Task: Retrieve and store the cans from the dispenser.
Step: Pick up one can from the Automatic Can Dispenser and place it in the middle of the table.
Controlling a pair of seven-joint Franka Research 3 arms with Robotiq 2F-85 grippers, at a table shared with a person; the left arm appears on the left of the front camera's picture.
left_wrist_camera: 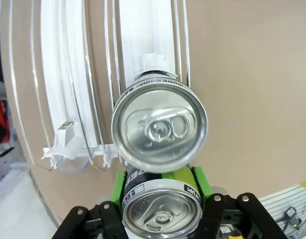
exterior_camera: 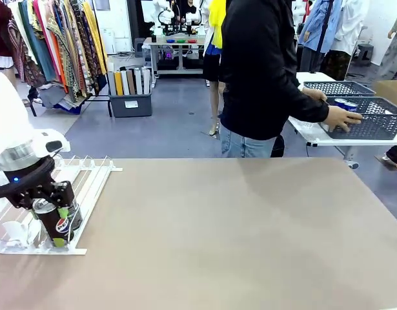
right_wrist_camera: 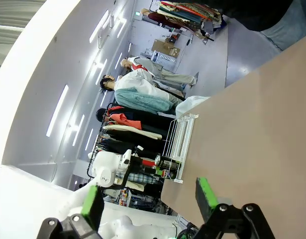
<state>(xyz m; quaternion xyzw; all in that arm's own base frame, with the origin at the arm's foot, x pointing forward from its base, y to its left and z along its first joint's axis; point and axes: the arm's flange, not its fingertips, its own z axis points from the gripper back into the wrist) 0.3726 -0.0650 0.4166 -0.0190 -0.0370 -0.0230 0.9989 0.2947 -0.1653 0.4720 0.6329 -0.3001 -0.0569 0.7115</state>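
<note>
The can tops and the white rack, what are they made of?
The can tops look like bare metal, probably aluminium: silvery, shiny, with stamped rings. The dispenser looks like plastic: matte white lanes, clear-looking glossy rails.

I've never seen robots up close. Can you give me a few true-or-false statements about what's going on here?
1. The left gripper is closed on a black can at the dispenser. True.
2. The right gripper holds a can. False: it is open and empty.
3. The person's hand is at a dark basket with blue cans in it. True.
4. The dispenser sits mid-table. False: it lies at the left side of the table.
</note>
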